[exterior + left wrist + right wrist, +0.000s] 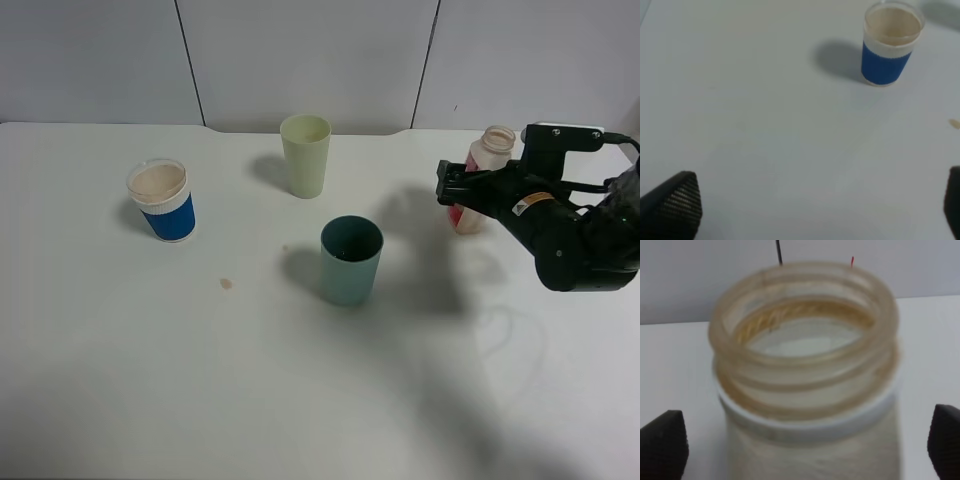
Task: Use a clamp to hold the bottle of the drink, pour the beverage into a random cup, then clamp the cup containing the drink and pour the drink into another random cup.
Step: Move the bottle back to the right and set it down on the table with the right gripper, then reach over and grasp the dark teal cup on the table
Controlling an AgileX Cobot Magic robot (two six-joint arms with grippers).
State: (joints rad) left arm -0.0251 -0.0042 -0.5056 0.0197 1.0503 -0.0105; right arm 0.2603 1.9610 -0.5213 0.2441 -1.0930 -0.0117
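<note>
My right gripper (455,186) stands wide, one black jaw on each side of the bottle (494,148), with a clear gap on both sides in the wrist view, so nothing is held yet. I judge the step in hand to be the grip on the bottle. To do it well I would keep the jaws level and centred on the body below the white ring, not on the threaded neck, and close slowly so the thin plastic does not buckle or skid. I would lift straight up before swinging toward a cup. The bottle stands upright on the table (150,380) at the right, well apart from the three cups. It is a small whitish, see-through thing with a wide open mouth, no cap and a red label low down. Its neck is stained brownish inside, and I cannot tell how much drink is in it. The teal cup (350,265) is the nearest. The pale green cup (305,155) and the blue cup (165,205) stand further left. My left gripper (812,205) also gapes wide and empty above bare table, with the blue cup ahead of it.
</note>
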